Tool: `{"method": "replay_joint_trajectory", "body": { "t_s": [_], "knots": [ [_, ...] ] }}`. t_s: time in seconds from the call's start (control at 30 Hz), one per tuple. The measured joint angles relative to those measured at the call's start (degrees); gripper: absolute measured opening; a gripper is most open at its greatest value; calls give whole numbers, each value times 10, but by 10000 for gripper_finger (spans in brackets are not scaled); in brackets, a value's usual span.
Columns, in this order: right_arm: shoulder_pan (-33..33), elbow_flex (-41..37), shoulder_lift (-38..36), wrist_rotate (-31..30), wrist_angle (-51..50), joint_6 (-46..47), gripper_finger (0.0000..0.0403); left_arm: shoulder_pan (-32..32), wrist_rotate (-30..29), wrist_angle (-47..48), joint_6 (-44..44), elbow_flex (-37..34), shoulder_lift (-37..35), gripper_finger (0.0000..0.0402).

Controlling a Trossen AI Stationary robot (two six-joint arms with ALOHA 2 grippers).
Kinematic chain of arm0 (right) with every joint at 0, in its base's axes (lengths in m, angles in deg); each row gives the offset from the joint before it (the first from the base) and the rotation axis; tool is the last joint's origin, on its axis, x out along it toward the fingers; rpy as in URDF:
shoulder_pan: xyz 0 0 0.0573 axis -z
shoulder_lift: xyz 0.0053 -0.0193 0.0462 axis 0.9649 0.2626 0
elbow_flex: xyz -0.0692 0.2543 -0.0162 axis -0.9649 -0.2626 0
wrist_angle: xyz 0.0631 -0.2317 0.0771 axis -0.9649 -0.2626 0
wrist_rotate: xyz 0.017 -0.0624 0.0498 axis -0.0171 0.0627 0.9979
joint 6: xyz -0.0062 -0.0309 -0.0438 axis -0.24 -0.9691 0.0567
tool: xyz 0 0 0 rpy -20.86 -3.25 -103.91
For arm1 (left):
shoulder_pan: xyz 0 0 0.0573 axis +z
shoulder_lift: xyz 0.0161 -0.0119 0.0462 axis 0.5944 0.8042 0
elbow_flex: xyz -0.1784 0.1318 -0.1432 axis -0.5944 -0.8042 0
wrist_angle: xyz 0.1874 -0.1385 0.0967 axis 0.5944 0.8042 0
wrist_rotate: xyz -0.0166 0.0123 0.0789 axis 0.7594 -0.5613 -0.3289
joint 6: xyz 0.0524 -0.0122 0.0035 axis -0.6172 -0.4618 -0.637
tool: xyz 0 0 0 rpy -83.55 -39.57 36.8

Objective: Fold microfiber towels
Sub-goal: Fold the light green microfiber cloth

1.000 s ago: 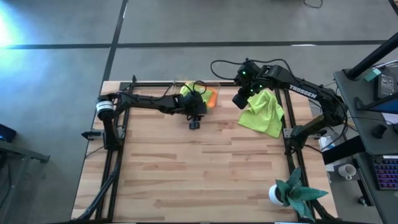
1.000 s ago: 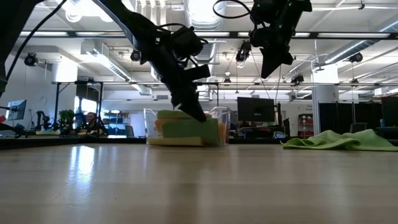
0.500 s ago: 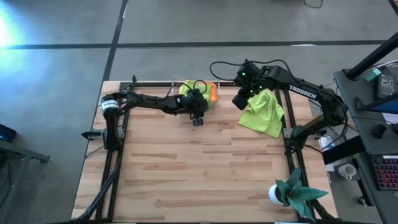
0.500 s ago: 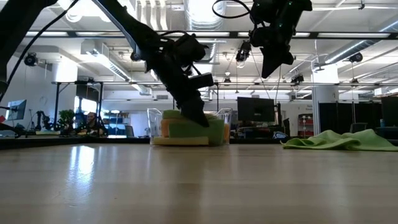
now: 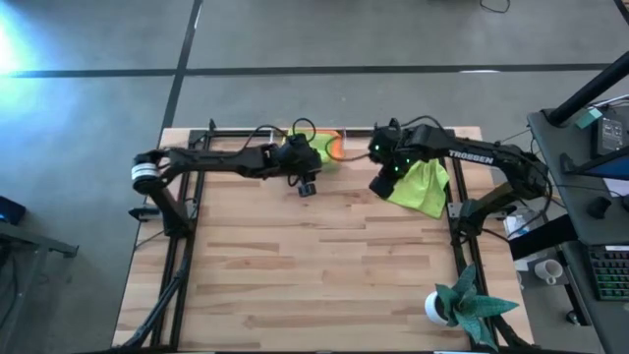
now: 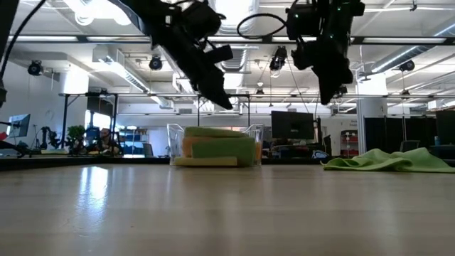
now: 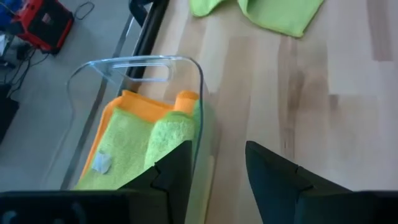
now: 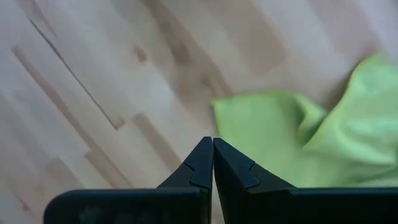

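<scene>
High view: folded microfiber towels (image 5: 324, 149), lime green on top with orange at the edges, sit stacked inside the clear plastic bin (image 5: 332, 139) at the table's far edge. In the left wrist view the stack (image 7: 134, 149) fills the bin (image 7: 186, 65), a lime green fold lying just beyond the tip of one dark finger (image 7: 177, 165), with the bin's clear wall on the other side of that finger's tip. The left gripper (image 5: 307, 187) hangs above the table just beside the bin, its fingers spread apart with nothing between them; bare wood shows in the gap.

One loose lime green towel (image 5: 418, 185) lies crumpled on the table, well apart from the bin. The right gripper (image 5: 383, 183) hovers over the wood at that towel's near edge, its fingers pressed together and empty; in the right wrist view the cloth (image 8: 311, 143) begins just past the fingertips (image 8: 202, 158).

A teal spiky plant (image 5: 467, 305) in a white pot stands at the table's (image 5: 295, 265) near right corner.
</scene>
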Motion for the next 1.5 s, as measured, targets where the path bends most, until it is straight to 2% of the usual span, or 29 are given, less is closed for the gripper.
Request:
{"method": "replay_joint_trajectory", "body": {
  "t_s": [0.13,0.47,0.8,1.07,1.23,1.5],
  "knots": [
    [-24,-42,-1,0,4,23,9,-3,0,35,25,-1,-36,135],
    [-64,-150,-33,0,71,76,9,-4,-1,214,161,-21,-142,135],
    [-72,-219,-55,-4,148,96,13,-18,-2,229,239,-112,-217,135],
    [-71,-243,-27,-13,208,68,77,-17,-2,227,240,-146,-229,135],
    [-68,-248,-6,-122,217,67,121,-17,-2,223,239,-146,-229,135],
    [-56,-248,42,-95,284,38,141,-17,-2,223,235,-146,-229,135]
  ]
}}
